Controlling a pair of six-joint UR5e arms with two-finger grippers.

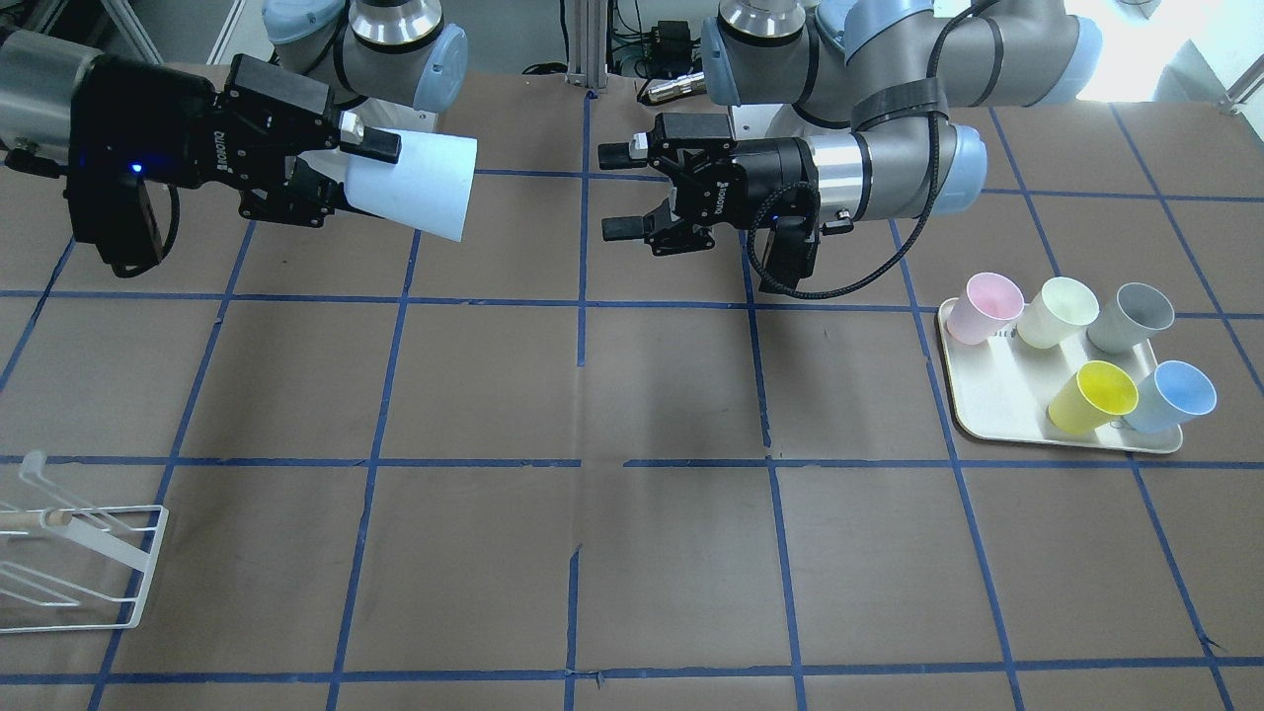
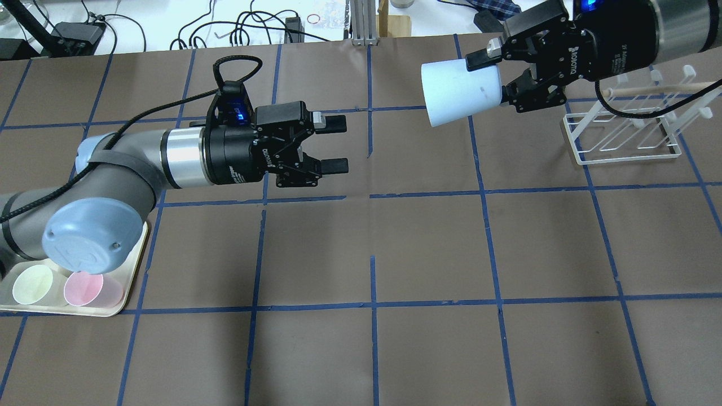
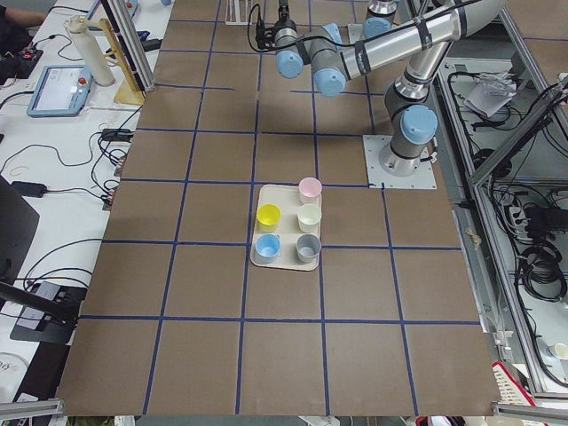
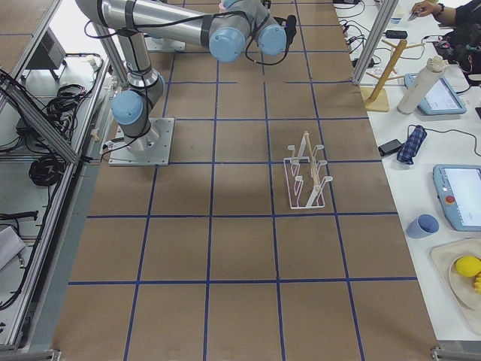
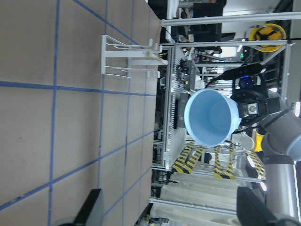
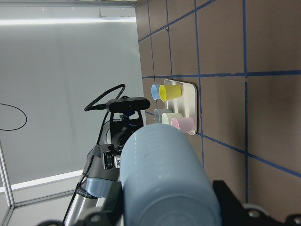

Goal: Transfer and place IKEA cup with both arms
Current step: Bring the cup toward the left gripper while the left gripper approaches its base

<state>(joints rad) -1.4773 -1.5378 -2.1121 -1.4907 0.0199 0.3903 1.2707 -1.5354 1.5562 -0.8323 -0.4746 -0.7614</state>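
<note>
My right gripper is shut on the narrow base of the pale blue IKEA cup. It holds the cup on its side well above the table, mouth toward my left gripper. The overhead view shows the cup in the right gripper right of centre. My left gripper is open and empty, level with the cup and a gap away from its mouth; overhead it is left of centre. The left wrist view looks into the cup's blue inside. The right wrist view shows its outside.
A cream tray on my left side holds pink, cream, grey, yellow and sky-blue cups. A white wire rack stands on the table under the right arm. Brown table with blue tape grid.
</note>
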